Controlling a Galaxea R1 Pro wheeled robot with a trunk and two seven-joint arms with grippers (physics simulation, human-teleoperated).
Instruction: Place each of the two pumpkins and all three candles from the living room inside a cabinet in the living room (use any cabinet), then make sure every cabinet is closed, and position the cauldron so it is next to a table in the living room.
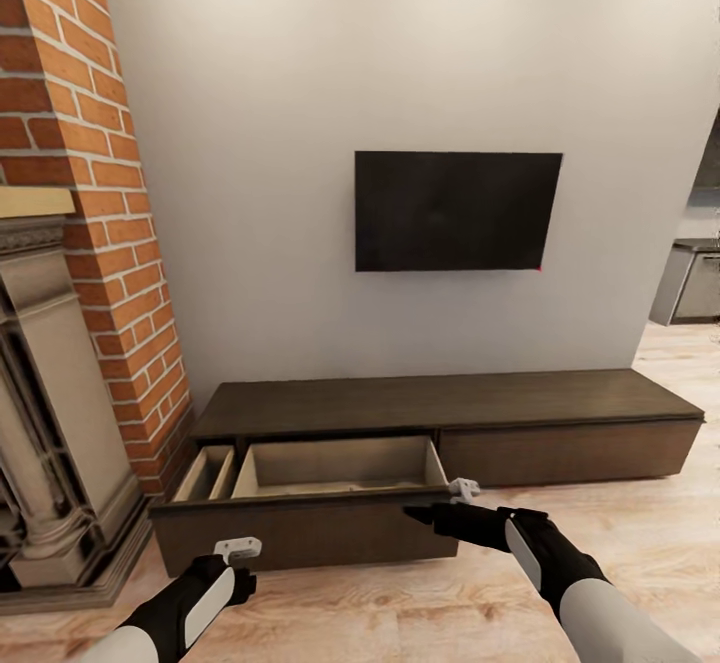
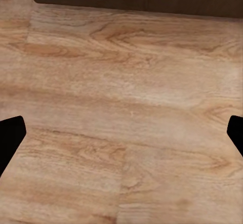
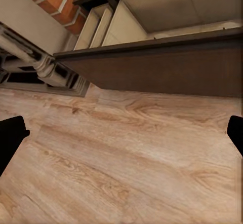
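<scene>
— What are the hands doing?

— The right gripper (image 1: 425, 513) reaches toward the front edge of the pulled-out drawer (image 1: 340, 468), near its right corner. Its own camera shows the two fingertips (image 3: 11, 138) spread wide with nothing but floor (image 3: 126, 173) between them, so it is released and empty. The left gripper (image 1: 237, 555) hangs low in front of the drawer face, fingers likewise apart over bare boards, holding nothing.

— Why is the drawer out?

— My guess is it stands ready to take the pumpkins. Its pale inside holds candles; the narrow compartment (image 1: 205, 473) beside it looks empty.

— And the cabinet itself?

— The cabinet (image 1: 450, 403) is the long dark unit under the television (image 1: 458, 210), running from the brick fireplace (image 1: 90, 243) rightward. Only its left section is open; the right front sits flush.

— The pumpkins, candles, cauldron?

— Apart from the candles in the drawer, I can't place them from here. Both hands being empty suggests fetching comes next.
</scene>
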